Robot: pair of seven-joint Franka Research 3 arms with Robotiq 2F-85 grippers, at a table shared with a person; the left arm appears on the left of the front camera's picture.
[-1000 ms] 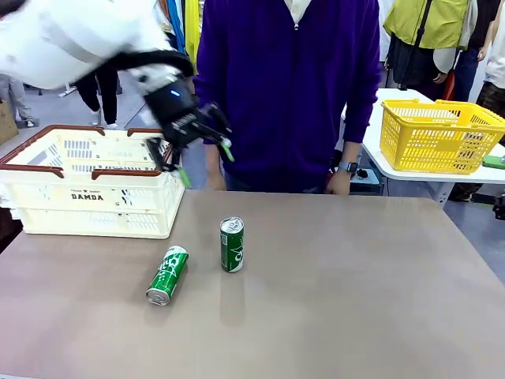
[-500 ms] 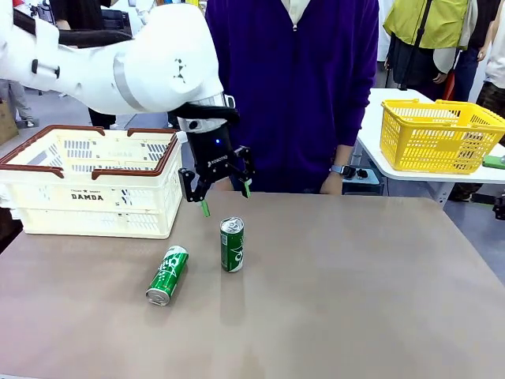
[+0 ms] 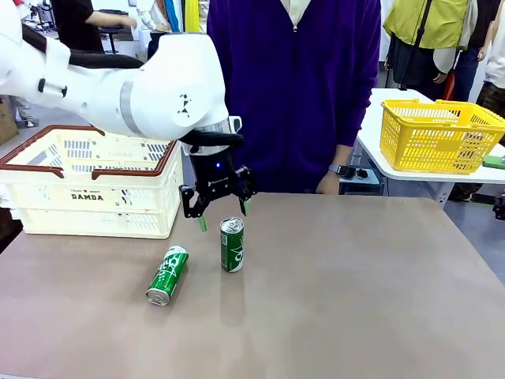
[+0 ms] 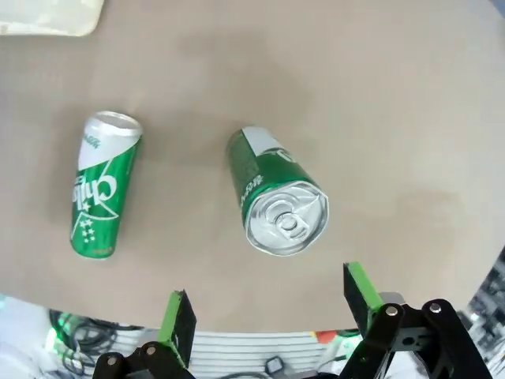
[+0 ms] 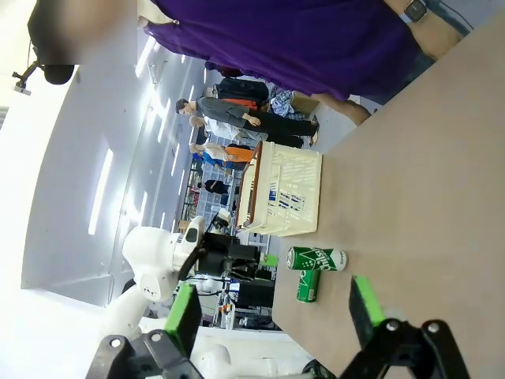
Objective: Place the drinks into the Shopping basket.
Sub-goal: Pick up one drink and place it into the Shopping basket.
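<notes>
Front view: upright can (image 3: 232, 245) near lying can (image 3: 167, 275), Shopping basket (image 3: 47, 215) farther left.

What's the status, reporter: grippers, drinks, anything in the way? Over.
Left gripper open, poised above upright green can. Right gripper open, empty. Second green can on its side; both outside Shopping basket. Person's hand at far edge, apart.

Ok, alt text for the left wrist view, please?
The open left pincer points down at a standing green can, lid facing the camera. A second green can lies on its side nearby on the brown table; a corner of the cream basket shows at the edge.
</notes>
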